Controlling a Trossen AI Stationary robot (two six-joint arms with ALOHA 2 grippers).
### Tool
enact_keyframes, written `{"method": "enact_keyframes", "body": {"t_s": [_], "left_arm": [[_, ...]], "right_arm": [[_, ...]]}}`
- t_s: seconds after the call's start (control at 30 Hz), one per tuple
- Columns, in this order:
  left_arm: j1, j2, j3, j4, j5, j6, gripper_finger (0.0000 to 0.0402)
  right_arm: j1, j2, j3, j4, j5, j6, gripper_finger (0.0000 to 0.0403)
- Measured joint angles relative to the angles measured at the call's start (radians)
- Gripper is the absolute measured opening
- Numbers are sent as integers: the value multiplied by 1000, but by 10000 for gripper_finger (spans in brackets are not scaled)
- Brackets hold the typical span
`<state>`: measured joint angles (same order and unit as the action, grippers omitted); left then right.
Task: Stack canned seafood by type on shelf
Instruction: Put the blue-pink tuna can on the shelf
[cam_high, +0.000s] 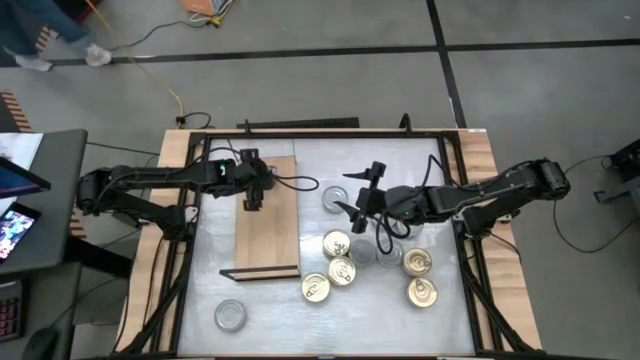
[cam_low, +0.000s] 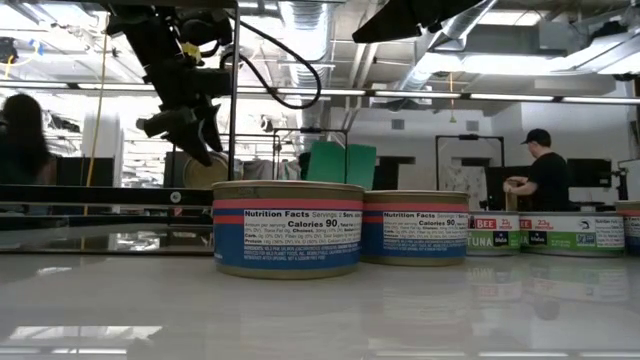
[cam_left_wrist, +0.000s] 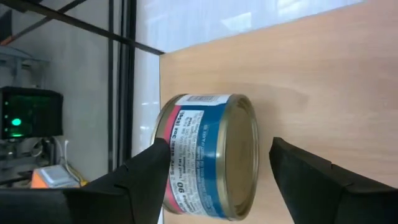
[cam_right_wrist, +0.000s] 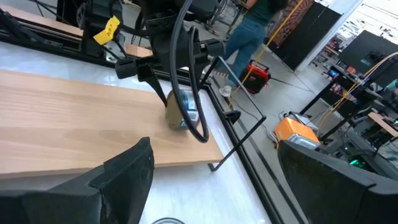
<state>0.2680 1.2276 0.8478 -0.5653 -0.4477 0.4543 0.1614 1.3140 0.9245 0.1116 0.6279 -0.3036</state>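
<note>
Tan wood carries the action: the shelf (cam_high: 268, 215), a board on a thin black frame, sits on the left half of the white table (cam_high: 400, 310), and the left gripper (cam_high: 254, 195) hangs over its far end. In the left wrist view a blue-labelled, gold-topped tin (cam_left_wrist: 211, 155) rests on the board close to its edge, between the gripper's fingers (cam_left_wrist: 149, 168); the near finger lies at the label, the other stands clear of the lid, so the jaws are spread and the tin is not clamped.

Right of the shelf, gold-topped tins (cam_high: 341, 270) cluster mid-table, touching or nearly so, with silver-topped tins (cam_high: 375, 252) among them and one silver tin (cam_high: 334, 198) apart near the shelf's far corner. Another silver tin (cam_high: 230, 315) sits alone off the shelf's near left corner. The right gripper (cam_high: 362, 200) hovers over the far side of the cluster, jaws wide and empty; a black cable (cam_high: 382, 235) loops from it across the tins.

Most of the board is bare wood, open from the tin down to the near edge. Wooden rails (cam_high: 160, 230) and black struts (cam_high: 185, 270) fence the table on both sides.

At table height, two blue-labelled tins (cam_low: 288, 228) stand foremost on the glossy top, more labelled tins (cam_low: 560, 232) ranged to the side. Beyond is a workshop with exposed ducts, where a person in a dark cap (cam_low: 545, 170) stands at a bench.
</note>
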Motion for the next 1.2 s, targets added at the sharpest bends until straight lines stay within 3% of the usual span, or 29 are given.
{"method": "enact_keyframes", "body": {"t_s": [0.2,0.37,0.57,0.87,1.2], "left_arm": [[0,0,1,-21,-43,-11,257],[-15,1,53,-100,24,-31,257],[-16,1,141,-168,21,-85,256],[120,2,178,-235,188,-142,256],[198,77,179,-201,275,-100,256]], "right_arm": [[-7,0,0,0,-1,9,372],[-7,0,0,0,-1,15,372],[-13,0,0,0,-2,16,372],[-16,0,0,7,-31,26,372],[-26,1,0,9,-58,35,372]]}}
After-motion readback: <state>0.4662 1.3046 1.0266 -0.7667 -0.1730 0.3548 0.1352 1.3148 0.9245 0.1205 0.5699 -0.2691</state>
